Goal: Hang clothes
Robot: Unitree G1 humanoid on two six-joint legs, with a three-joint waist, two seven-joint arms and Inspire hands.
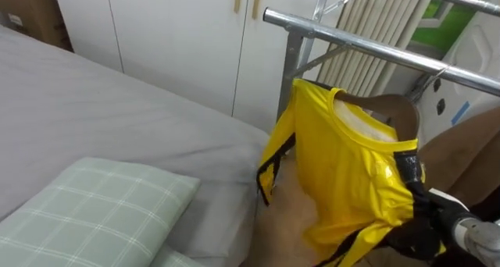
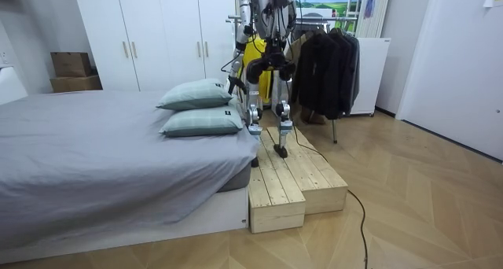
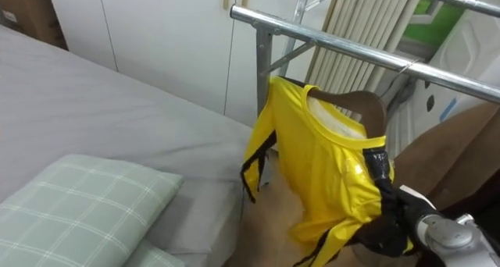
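One yellow shirt [image 1: 344,173] on one wooden hanger [image 1: 394,109] is held up just under the one metal rail [image 1: 367,46], around 3 o'clock in the eye view; whether it's hooked on can't be told tbh. It's gripped at its 5 o'clock edge by the right hand [image 1: 420,234], dark fingers curled tight into the fabric. Two pillows [image 2: 203,122] are stacked on the bed [image 2: 94,151] at 8 o'clock of the shirt.
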